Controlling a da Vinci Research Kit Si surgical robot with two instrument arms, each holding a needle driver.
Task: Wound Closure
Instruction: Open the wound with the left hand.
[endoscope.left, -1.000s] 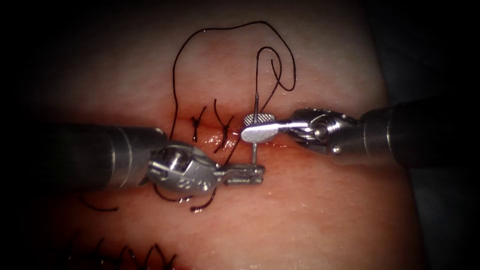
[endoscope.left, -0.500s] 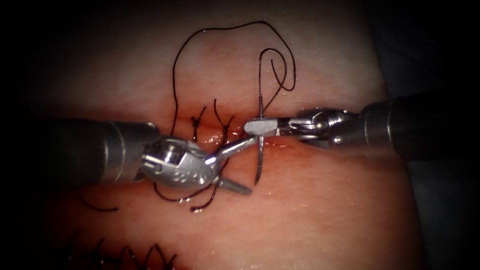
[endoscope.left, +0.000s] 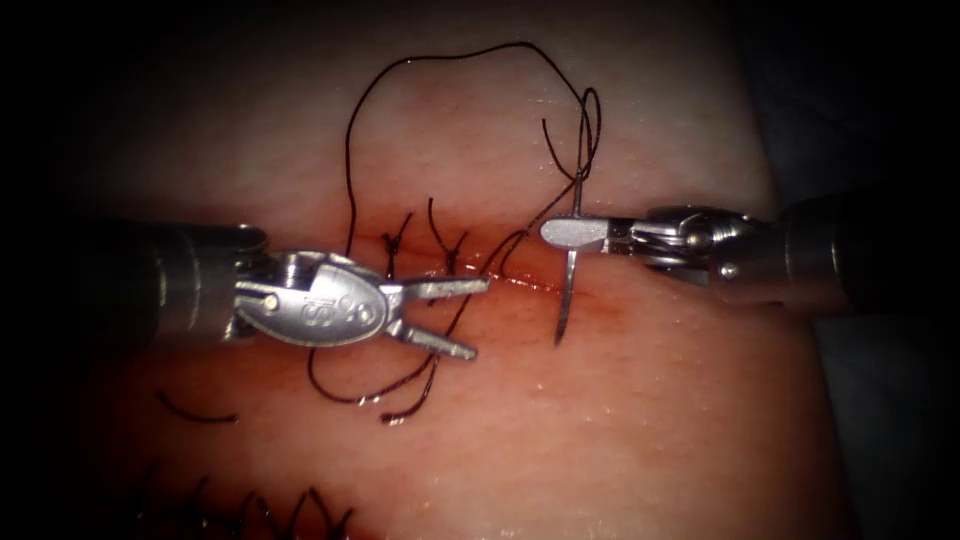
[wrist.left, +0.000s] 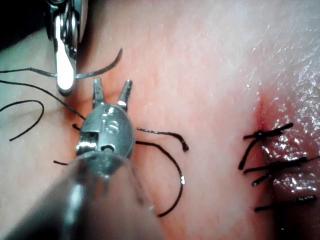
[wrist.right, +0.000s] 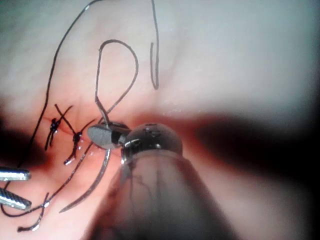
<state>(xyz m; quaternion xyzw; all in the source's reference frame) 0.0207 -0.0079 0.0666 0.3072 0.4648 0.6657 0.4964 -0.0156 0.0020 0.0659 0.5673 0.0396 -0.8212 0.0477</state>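
Your right tool (endoscope.left: 562, 232) has its jaws closed on the needle (endoscope.left: 567, 290), gripping it near the thread end of the curve, so most of the body and the point hang free below the jaws, over the tissue (endoscope.left: 650, 400) and clear of it, just right of the two tied stitches (endoscope.left: 420, 250) on the cut (endoscope.left: 520, 283). Your left tool (endoscope.left: 470, 318) has its jaws spread and holds nothing; it lies over the tissue left of the needle, well short of touching it. The needle is thin, stiff steel and smooth, so it will likely swivel in a light grip; judge your hold by the flat of the jaws lying square across the wire, and take it back from the point, never on the tip, which would blunt. The thread (endoscope.left: 450, 70) runs from the needle's rear up in a loop and round to the stitches; it is limp and light and will snag or kink rather than resist. The tissue looks soft and wet with red fluid (endoscope.left: 600, 310), so expect it to give and tear under a hard pull.
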